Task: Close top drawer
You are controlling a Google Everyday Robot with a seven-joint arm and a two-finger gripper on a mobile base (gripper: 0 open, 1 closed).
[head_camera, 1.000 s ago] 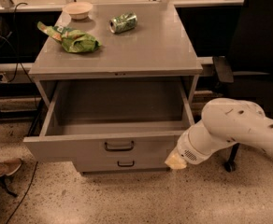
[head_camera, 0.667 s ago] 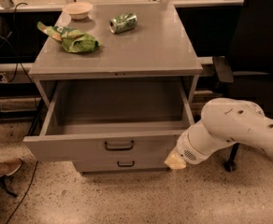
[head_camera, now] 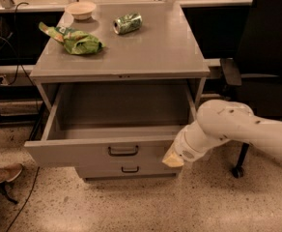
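Note:
The top drawer is pulled far out of the grey cabinet, and its deep box looks empty. A small dark bar handle sits at the centre of its front. My gripper, with a tan tip on a white arm, is at the right end of the drawer front, level with the handle and to its right. It is at or against the front panel; I cannot tell whether it touches.
On the cabinet top lie a green bag, a green can and a small bowl. A lower drawer handle shows below. A black chair stands at the right. A shoe is at the left on the floor.
My gripper has edged slightly left along the drawer front. The drawer has not visibly moved.

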